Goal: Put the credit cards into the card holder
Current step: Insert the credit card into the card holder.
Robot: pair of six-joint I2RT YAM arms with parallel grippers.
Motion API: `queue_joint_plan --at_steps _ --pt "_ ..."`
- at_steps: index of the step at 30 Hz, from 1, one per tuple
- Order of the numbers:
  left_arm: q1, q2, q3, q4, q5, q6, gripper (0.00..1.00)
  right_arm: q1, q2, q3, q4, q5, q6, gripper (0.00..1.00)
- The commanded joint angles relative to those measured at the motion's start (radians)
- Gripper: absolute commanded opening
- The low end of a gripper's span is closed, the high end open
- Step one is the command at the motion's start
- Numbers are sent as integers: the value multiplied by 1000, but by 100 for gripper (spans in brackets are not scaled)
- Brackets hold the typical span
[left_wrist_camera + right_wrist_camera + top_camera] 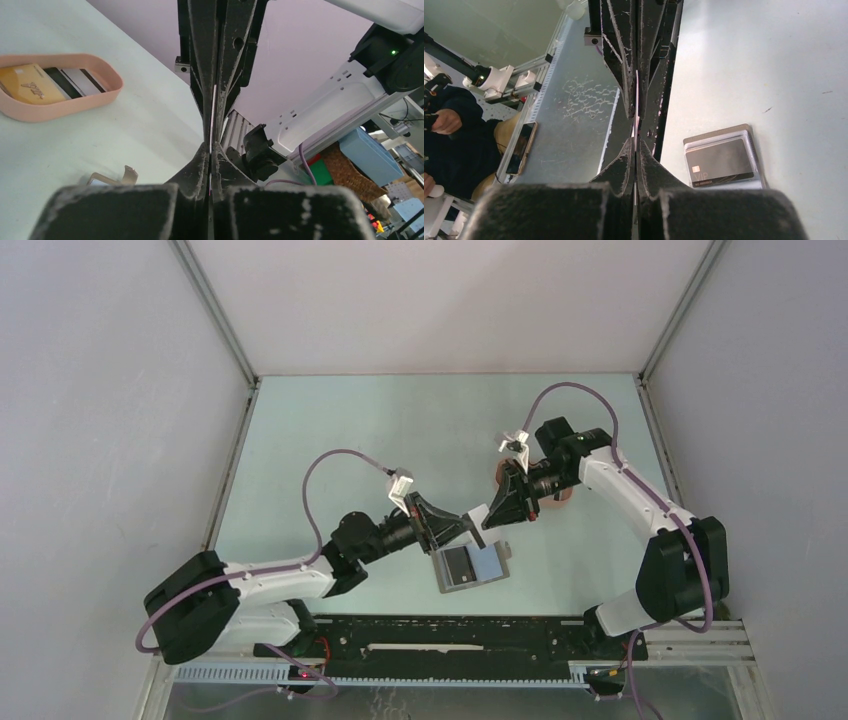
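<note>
Left claw [211,150]: closed on the pale credit card [479,519].
Right claw [636,145]: pinching the same card, opposite.
Risk: a mistimed release drops it beside the card holder [716,135] below.

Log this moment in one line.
left gripper shut on light card | right gripper shut on it | card holder open, dark card inside | tray: orange card, striped card

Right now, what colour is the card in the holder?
The card is black; right wrist view.
</note>
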Motion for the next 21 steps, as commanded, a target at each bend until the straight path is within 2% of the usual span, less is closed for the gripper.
queue_joint_plan --at_steps 1,5,6,8,10,13,17,18,21 --pt "-2 9 41 81 27 13 0 22 -1 1 15 3 7 9" --pt "2 -2 -8 115 -8 14 0 21 -14 -1 39 41 51 49" --pt "4 -6 -26 116 -15 13 0 17 -23 0 53 63 71 57" --pt "9 -16 -64 116 -32 -6 0 3 -48 0 76 117 96 64" --pt "13 -22 -108 115 -50 -41 0 -12 -79 0 99 202 114 67" --pt "21 -27 -166 96 -88 -102 0 -14 -143 -56 229 390 206 67" --pt "24 -38 -187 -29 -136 -148 0 35 -203 -138 338 564 248 65" --pt "24 -39 -181 -58 -152 -153 0 50 -195 -148 341 580 248 62" --pt "23 -27 -161 -110 -172 -158 0 115 -140 -162 348 657 260 40"
